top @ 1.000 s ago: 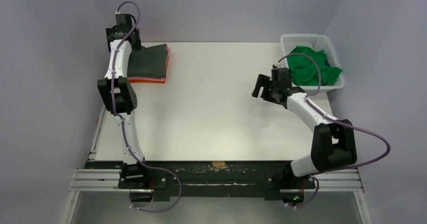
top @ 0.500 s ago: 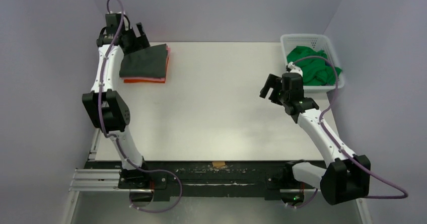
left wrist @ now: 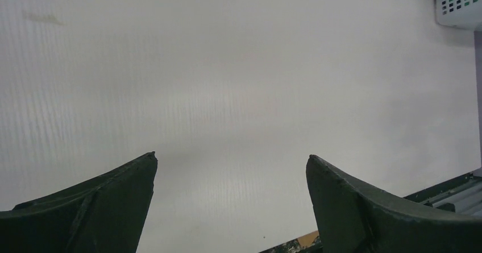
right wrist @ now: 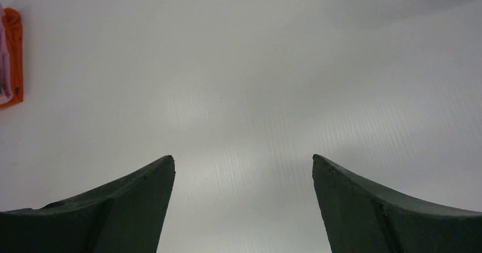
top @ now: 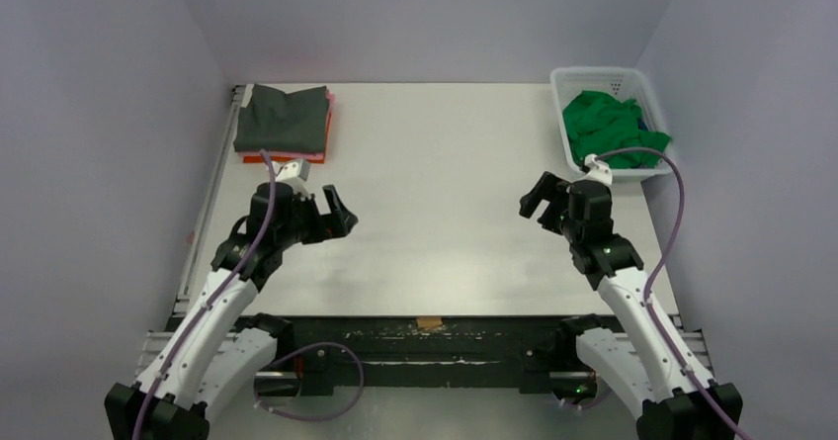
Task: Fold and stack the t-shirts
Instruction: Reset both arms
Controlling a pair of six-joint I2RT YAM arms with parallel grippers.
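The left end effector [top: 334,215] and right end effector [top: 539,195] gape empty over the bench [top: 445,153]. A second ago the left was at the far-left stack [top: 293,156], now topped by the folded charcoal t-shirt [top: 285,119]. The green t-shirt [top: 611,129], crumpled in the basket [top: 593,72], looks light and limp, and is best pinched at a raised fold.

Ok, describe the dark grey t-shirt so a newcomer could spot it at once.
Look to the white table's far left corner, where a small pile of folded shirts lies. The dark grey t-shirt is the top layer, with the pink shirt and orange shirt peeking out beneath; it is the only dark cloth there.
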